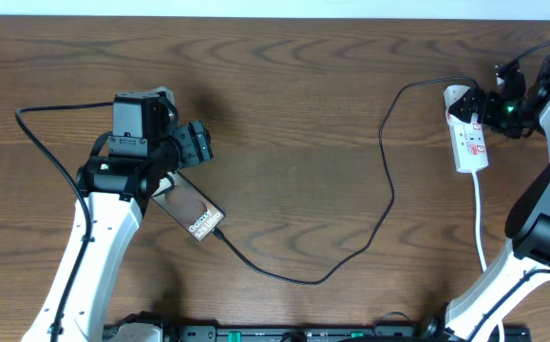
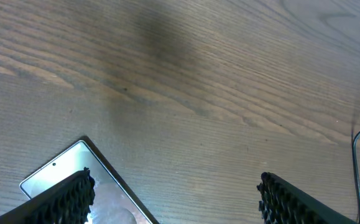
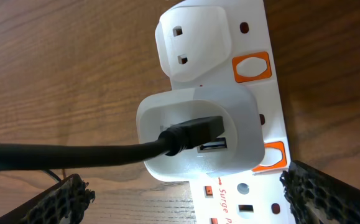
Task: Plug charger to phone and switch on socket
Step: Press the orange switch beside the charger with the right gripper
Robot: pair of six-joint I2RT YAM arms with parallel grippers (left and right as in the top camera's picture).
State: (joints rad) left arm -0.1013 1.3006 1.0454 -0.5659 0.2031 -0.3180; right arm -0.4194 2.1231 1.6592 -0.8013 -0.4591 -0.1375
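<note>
Phone [image 1: 197, 214] lies slantwise on the counter [image 1: 293, 85], just below the left pincer [image 1: 194, 144]. The charger [image 1: 388, 190] runs from its lower end in one long loop across to the socket [image 1: 470, 141] at far right. From overhead, the small black plug meets the phone's bottom edge, so that half of the job looks done, though the view is too small to say it is fully seated. The left wrist camera can't settle it either. It catches only the phone's upper corner, with the plug end out of frame. What it does give us is the left pincer gaping wide and empty above the wood, likely parked clear because its work is over.

Over to the right pincer [image 1: 483, 106], hanging at the head of the socket. Its own camera shows its fingers [image 3: 61, 199] spread well apart, one either side of the strip, pinching nothing. This close view reveals what overhead can't: a white adapter [image 3: 198, 130] sits in the strip with the charger's black connector pushed into it. Two orange switches [image 3: 252, 67] line the edge beside it. Overhead they're only red specks. I'd say the arm is placed here because flipping the switch is what's left. Whether either rocker is already on, I can't tell. The socket's white cord [image 1: 479, 218] trails toward the near edge.
</note>
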